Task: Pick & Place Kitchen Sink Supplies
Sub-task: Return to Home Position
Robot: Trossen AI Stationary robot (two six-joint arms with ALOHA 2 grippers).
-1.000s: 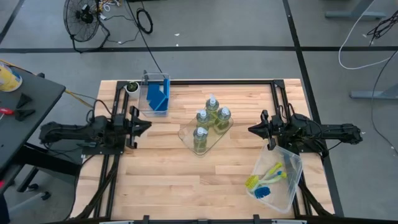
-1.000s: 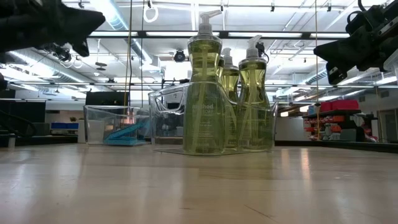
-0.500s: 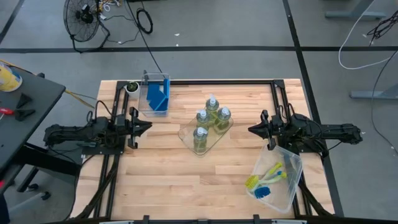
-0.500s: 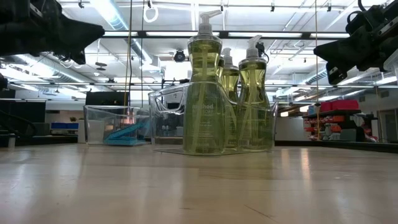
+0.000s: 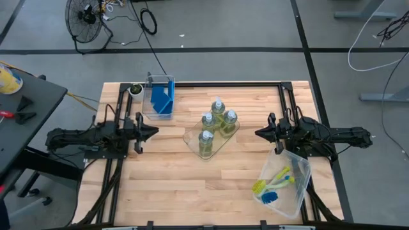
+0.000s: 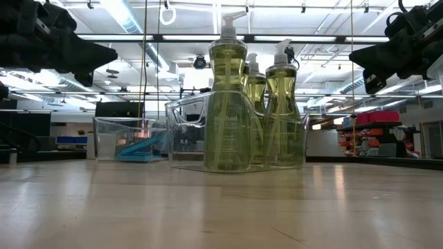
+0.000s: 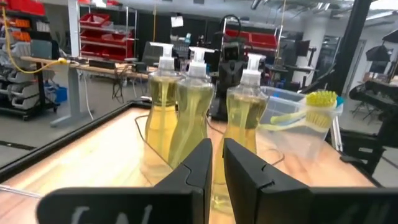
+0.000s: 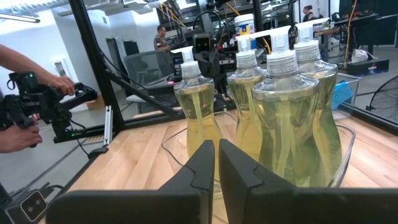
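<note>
High view, step: every supply looks sorted, so I judge this to be the closing return to rest, with nothing left to fetch.
High view, left gripper [image 5: 151, 131]: hangs empty over the left side of the wooden table [image 5: 166, 185], pointing at the middle.
High view, right gripper [image 5: 258, 133]: faces it from the right side, also empty.
High view, bottles [image 5: 215, 124]: four, upright, clustered on a clear tray [image 5: 192, 136] between the two grippers and apart from both.
High view, sponges [image 5: 161, 99]: flat blue slabs on edge in a clear bin [image 5: 147, 108], near the left gripper and off to its side.
High view, brushes [image 5: 273, 182]: one with a yellow-green head and one with a blue head, lying in a second clear bin [image 5: 295, 195] that starts just under the right arm, behind its gripper.
Low view, bottles: pinched waists, white pump tops, see-through plastic over yellow-green liquid. Both grippers hang above, one to either side.
Low view, table: pale planks with a smooth sheen.
Left wrist view, fingers [image 7: 199, 168]: dark, hard and flat-sided, closed to a thin slit with nothing in it. The bottles are straight ahead, and yellow bristles poke over the bin rim beyond.
Right wrist view, fingers [image 8: 198, 165]: same build, pressed nearly together and empty, with the bottles close in front.
Next move: my guess is no grasp, only folding both arms back while keeping clear of the tall pump tops.
</note>
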